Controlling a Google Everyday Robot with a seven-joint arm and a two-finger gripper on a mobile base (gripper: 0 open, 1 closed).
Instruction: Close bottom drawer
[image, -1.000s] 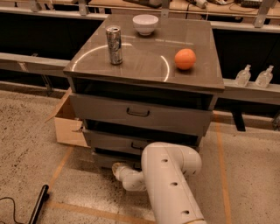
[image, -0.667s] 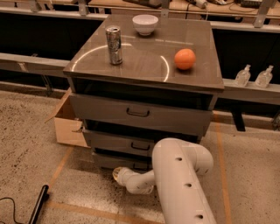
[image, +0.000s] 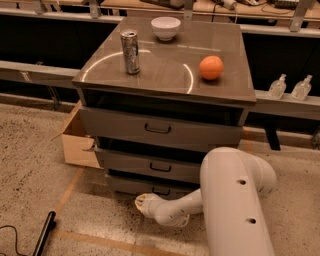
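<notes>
The grey cabinet (image: 165, 75) has three drawers. The bottom drawer (image: 131, 184) is the lowest one, and its low grey front with a small dark bar handle (image: 161, 191) sits just under the middle drawer (image: 150, 166). Its front stands about in line with the middle drawer's front. My white arm (image: 235, 200) reaches in from the lower right. My gripper (image: 142, 202) is low, near the floor, right in front of the bottom drawer's front, below the handle. Most of that front is in view.
On the cabinet top stand a silver can (image: 130, 51), a white bowl (image: 165, 27) and an orange (image: 211, 67). An open cardboard box (image: 79, 142) sits at the cabinet's left. A black rod (image: 44, 233) lies on the floor at lower left. Two bottles (image: 290, 88) stand on a ledge at right.
My arm's big white link has swung to the right and upward. The wrist and gripper have stayed low at the bottom drawer's front, backing away from it and rising slightly.
</notes>
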